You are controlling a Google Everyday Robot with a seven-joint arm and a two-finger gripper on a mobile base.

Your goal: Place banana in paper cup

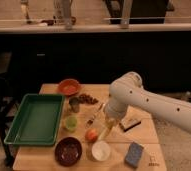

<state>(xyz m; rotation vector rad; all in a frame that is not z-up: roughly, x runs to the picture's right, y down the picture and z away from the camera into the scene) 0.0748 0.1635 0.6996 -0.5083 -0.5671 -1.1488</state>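
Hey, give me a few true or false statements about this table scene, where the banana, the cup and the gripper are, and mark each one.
1. The banana lies inside the paper cup. False: it is at the gripper, behind the cup, not in it.
2. The green tray sits at the picture's left side of the table. True.
3. The gripper hangs over the green tray. False: it is near the middle of the table, shut on the banana, beside the orange fruit.
4. The maroon bowl stands to the picture's left of the paper cup. True.
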